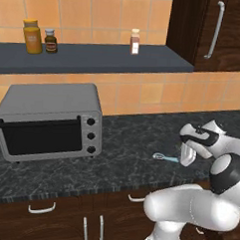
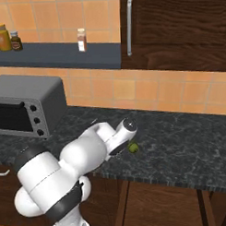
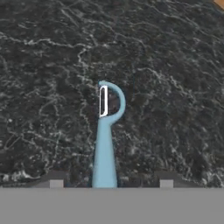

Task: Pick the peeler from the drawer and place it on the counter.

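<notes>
The peeler point(image 3: 106, 131) lies flat on the dark marbled surface point(image 1: 125, 157), light blue handle running down toward the bottom of the hand view and its looped head with the silver blade pointing away. In that view the gripper point(image 3: 111, 183) hangs right over the handle end, its two fingertips point(image 3: 56, 183) spread well apart on either side of the handle, with clear stone showing between each tip and the blue plastic, so nothing is pinched. From the left base view the peeler point(image 1: 166, 157) sits near the front edge of the surface, to the right of the toaster oven point(image 1: 49, 121), and the gripper point(image 1: 188, 156) stands just beside its handle end, pointing down at the stone. The arm's white elbow bulks large in the foreground there. Over in the right base view the hand blocks the peeler, but a small round green object point(image 2: 133, 148) rests on the surface just beside the wrist. Below the stone, the dark brown cabinet fronts point(image 1: 87, 217) carry curved silver handles; whether any drawer stands open cannot be told from these angles. Up on the blue-grey wall shelf point(image 1: 95, 58) stand a yellow jar point(image 1: 32, 36), a small dark bottle point(image 1: 50, 41) and a spice shaker point(image 1: 134, 41), with a tall upper cabinet point(image 1: 216, 30) to the right.
</notes>
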Motion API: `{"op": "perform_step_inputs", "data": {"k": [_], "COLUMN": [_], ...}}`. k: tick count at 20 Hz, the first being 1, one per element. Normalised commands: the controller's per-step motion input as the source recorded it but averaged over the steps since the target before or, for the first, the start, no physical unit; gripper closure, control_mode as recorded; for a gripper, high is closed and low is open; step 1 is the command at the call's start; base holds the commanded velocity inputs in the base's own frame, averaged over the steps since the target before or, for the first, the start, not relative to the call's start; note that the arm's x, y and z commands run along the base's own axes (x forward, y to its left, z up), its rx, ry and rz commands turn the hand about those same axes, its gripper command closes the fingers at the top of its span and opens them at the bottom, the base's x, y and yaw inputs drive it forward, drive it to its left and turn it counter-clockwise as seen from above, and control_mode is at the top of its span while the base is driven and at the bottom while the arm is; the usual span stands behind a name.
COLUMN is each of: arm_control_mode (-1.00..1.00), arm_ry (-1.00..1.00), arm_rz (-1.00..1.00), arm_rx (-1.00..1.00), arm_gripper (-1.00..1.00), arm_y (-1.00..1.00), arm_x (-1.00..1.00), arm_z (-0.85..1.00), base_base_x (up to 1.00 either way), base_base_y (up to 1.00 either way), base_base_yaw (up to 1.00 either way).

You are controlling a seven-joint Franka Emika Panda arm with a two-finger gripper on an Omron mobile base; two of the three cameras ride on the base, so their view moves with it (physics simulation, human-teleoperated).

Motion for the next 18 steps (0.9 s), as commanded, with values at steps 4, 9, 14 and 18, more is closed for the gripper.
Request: {"op": "perform_step_inputs", "data": {"k": [4, 9, 14, 18], "arm_control_mode": [-1.0, -1.0, -1.0, -1.0], "arm_ry": [-0.12, -0.21, -0.18, -0.19], "arm_rz": [0.06, 0.07, 0.0, 0.0], "arm_rx": [0.0, -0.03, -0.07, -0.07], "arm_gripper": [-1.0, -1.0, -1.0, -1.0], "arm_y": [0.0, 0.09, 0.11, 0.15], "arm_x": [-0.41, -0.82, -0.86, -0.65], "arm_z": [0.72, 0.71, 0.53, 0.51], "base_base_x": [0.0, 0.0, 0.0, 0.0], "base_base_y": [0.0, 0.0, 0.0, 0.0], "base_base_yaw": [0.0, 0.0, 0.0, 0.0]}}
